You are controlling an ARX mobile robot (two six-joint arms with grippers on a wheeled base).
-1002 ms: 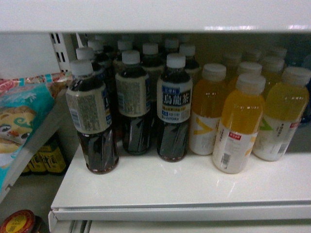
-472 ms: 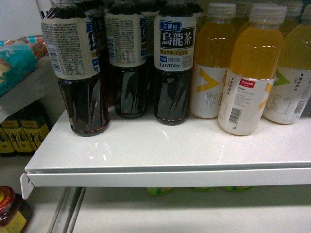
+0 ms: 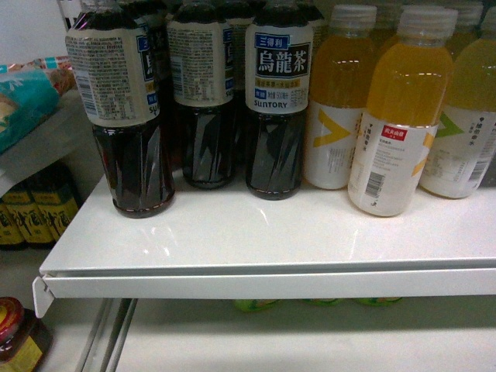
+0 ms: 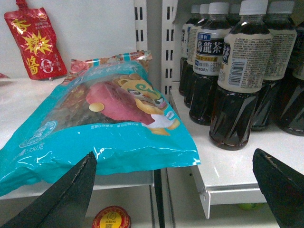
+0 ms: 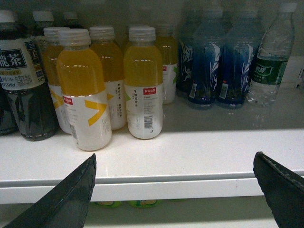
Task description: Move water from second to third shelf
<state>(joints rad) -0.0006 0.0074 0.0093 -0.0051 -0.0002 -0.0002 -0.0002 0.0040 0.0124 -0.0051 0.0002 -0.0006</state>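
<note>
Nothing has shifted since half a second ago: your left gripper (image 4: 173,187) and right gripper (image 5: 173,187) hang spread and empty, because the clear ribbed water bottle with the green label (image 5: 273,54) stands far right, ungrasped.

Bare shelf (image 3: 256,232) runs along the lower middle of the head view. Dark tea bottles (image 3: 277,101) at upper left and orange juice bottles (image 3: 399,116) at upper right block the back.
</note>
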